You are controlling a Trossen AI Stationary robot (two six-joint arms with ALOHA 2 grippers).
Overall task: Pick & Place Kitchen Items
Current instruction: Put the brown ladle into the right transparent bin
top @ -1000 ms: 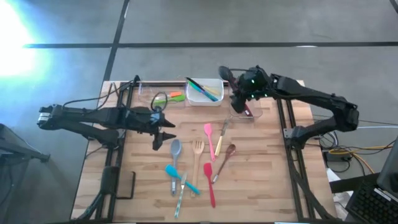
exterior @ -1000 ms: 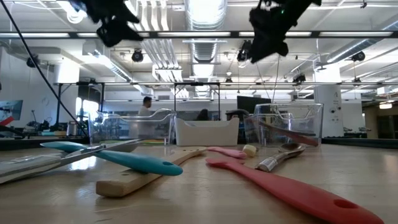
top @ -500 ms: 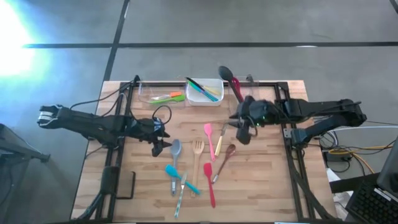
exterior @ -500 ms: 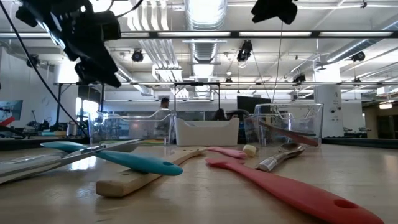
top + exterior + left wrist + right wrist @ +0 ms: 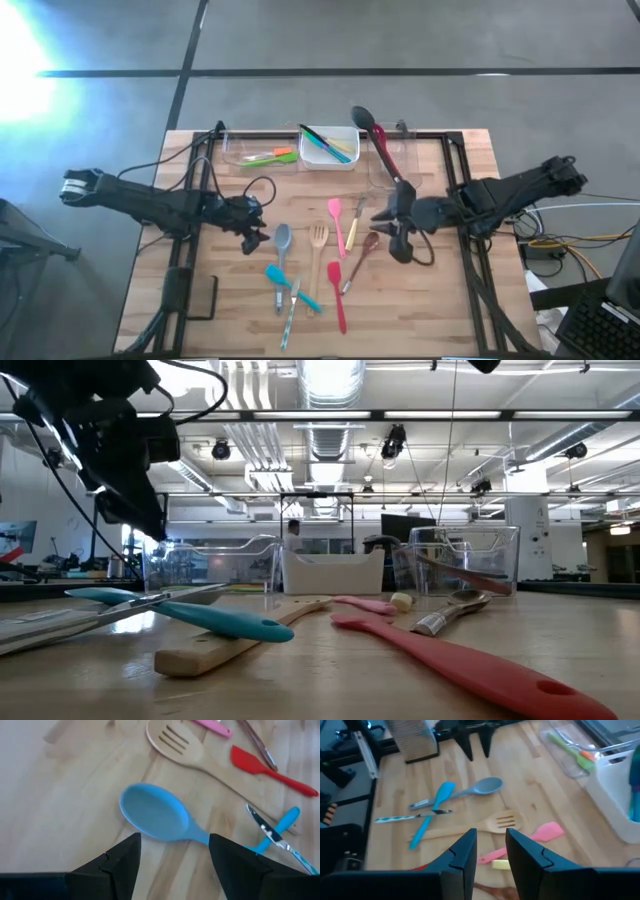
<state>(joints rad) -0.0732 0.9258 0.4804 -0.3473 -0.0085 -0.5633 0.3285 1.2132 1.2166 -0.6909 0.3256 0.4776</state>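
Several utensils lie flat on the wooden table (image 5: 430,300): a grey-blue spoon (image 5: 282,241), a wooden fork (image 5: 318,250), a pink spatula (image 5: 337,220), a brown spoon (image 5: 360,255), a red spatula (image 5: 339,292) and a teal spatula (image 5: 283,283). My left gripper (image 5: 253,238) hangs open just left of the grey-blue spoon's bowl (image 5: 154,816), its fingers above it and apart from it. My right gripper (image 5: 393,232) hovers right of the brown spoon. Its fingers (image 5: 468,845) stand a narrow gap apart, with nothing between them.
Three tubs stand along the far edge. A clear one (image 5: 252,150) holds green and orange utensils, and a white one (image 5: 330,148) holds more. A clear one (image 5: 392,168) holds a black ladle and a red utensil leaning out. A patterned knife (image 5: 291,312) lies near the front.
My left gripper has come down toward the grey-blue spoon and shifted slightly toward the near edge. My right gripper has swung away from the far-right clear tub toward the near side, and now hangs beside the brown spoon. The utensils on the table have not moved.
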